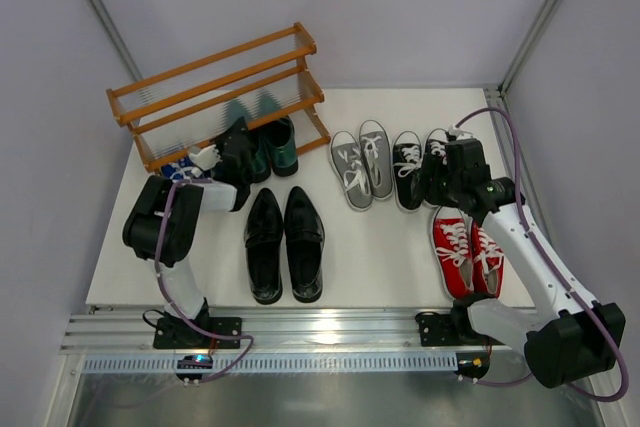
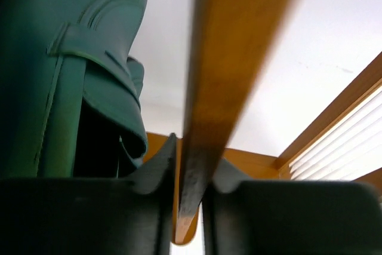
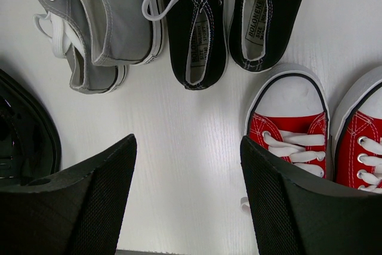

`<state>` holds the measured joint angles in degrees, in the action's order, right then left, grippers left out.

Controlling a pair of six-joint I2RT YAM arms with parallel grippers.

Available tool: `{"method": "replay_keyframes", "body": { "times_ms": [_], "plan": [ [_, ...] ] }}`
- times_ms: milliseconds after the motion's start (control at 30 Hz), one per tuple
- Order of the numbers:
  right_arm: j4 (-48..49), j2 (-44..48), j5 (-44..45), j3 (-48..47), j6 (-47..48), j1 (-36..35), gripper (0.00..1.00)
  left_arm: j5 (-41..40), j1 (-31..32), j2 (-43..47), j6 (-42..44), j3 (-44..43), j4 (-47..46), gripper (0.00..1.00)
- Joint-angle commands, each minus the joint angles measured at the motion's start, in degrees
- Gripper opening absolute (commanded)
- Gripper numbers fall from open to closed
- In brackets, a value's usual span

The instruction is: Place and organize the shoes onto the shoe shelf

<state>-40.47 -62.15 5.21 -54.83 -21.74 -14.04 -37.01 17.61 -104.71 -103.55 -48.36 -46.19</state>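
Observation:
The orange-brown shoe shelf point(image 1: 215, 72) stands at the back left. Dark green loafers point(image 1: 275, 142) sit on its lowest tier, with blue sneakers point(image 1: 178, 169) partly hidden to their left. My left gripper point(image 1: 222, 159) is at the shelf's front; in the left wrist view its jaws point(image 2: 191, 171) are closed on a wooden shelf bar point(image 2: 233, 46), with a green loafer point(image 2: 71, 76) beside it. Black loafers point(image 1: 285, 242), grey sneakers point(image 1: 362, 165), black-and-white sneakers point(image 1: 410, 167) and red sneakers point(image 1: 468, 252) lie on the table. My right gripper point(image 3: 188, 165) is open and empty above bare table beside a red sneaker point(image 3: 292, 129).
Grey walls and metal posts close in the white table point(image 1: 380, 247) on three sides. A metal rail runs along the near edge. The right wrist view also shows the grey sneakers point(image 3: 101, 16), black-and-white sneakers point(image 3: 239, 16) and a black loafer point(image 3: 24, 141).

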Motion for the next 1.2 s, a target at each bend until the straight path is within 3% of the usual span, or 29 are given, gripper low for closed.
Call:
{"method": "replay_keyframes", "body": {
  "times_ms": [0, 67, 100, 233, 300, 367, 500, 567, 633, 667, 700, 767, 800, 900, 933, 1033, 1167],
  "plan": [
    [1.6, 2.1, -0.7, 0.8, 0.0, -0.5, 0.72, 3.6, 1.5, 0.7, -4.4, 1.0, -0.3, 0.23],
    [1.6, 2.2, -0.8, 0.8, 0.0, -0.7, 0.72, 5.0, 0.9, 0.6, -3.8, -0.9, -0.3, 0.39],
    [1.5, 2.3, -0.8, 0.7, 0.0, -0.6, 0.72, 6.5, 0.5, 0.7, -3.3, -1.3, -0.5, 0.53],
    [1.4, 2.3, -0.7, 0.5, 0.0, -0.9, 0.75, 8.2, -0.3, 3.7, 0.4, -2.4, 0.2, 0.75],
    [1.5, 2.2, -0.6, 0.4, 0.0, -1.1, 0.75, 9.1, -0.6, 5.9, 1.8, -1.8, 2.1, 0.93],
    [1.7, 2.1, -0.7, 0.3, -0.1, -1.2, 0.78, 10.5, -0.6, 10.5, 3.5, -0.5, 6.5, 1.0],
    [1.8, 2.0, -0.6, 0.2, 0.0, -1.2, 0.79, 16.3, -0.6, 20.1, 10.5, 1.4, 16.0, 1.0],
    [1.6, 2.0, -0.6, 0.1, -0.1, -1.2, 0.82, 22.6, -0.6, 27.0, 21.6, 0.2, 23.4, 1.0],
    [1.7, 2.2, 0.0, 0.1, 0.0, -1.3, 0.83, 24.3, 1.6, 30.9, 32.1, -7.2, 45.4, 1.0],
    [1.5, 2.2, 0.3, 0.0, 0.0, -1.2, 0.84, 23.1, 3.3, 33.1, 44.2, -11.1, 52.6, 1.0],
    [1.6, 2.3, 0.4, 0.0, 0.2, -1.3, 0.84, 21.1, 5.3, 33.9, 49.1, -17.1, 66.4, 1.0],
    [1.7, 2.1, 0.8, 0.1, 0.1, -1.3, 0.86, 17.2, 12.9, 33.5, 60.4, -22.9, 76.7, 1.0],
    [1.7, 1.9, 0.8, 0.1, 0.1, -1.3, 0.87, 16.5, 15.3, 32.7, 61.9, -27.4, 87.7, 1.0],
    [1.4, 1.0, 0.4, -0.6, -0.1, -1.2, 0.87, 19.2, 23.2, 25.1, 63.2, -31.7, 102.0, 1.0],
    [1.0, 0.8, 0.4, -1.0, -0.1, -1.3, 0.87, 19.0, 28.1, 22.4, 62.2, -33.0, 110.5, 0.99],
    [-0.1, 0.5, 0.4, -2.4, -0.2, -1.3, 0.87, 13.2, 39.9, 16.9, 56.1, -31.4, 116.4, 0.98],
    [-1.2, 1.6, 0.9, -2.7, -0.1, -1.3, 0.87, 11.6, 46.7, 18.3, 46.1, -27.6, 115.4, 0.98]
  ]
}}
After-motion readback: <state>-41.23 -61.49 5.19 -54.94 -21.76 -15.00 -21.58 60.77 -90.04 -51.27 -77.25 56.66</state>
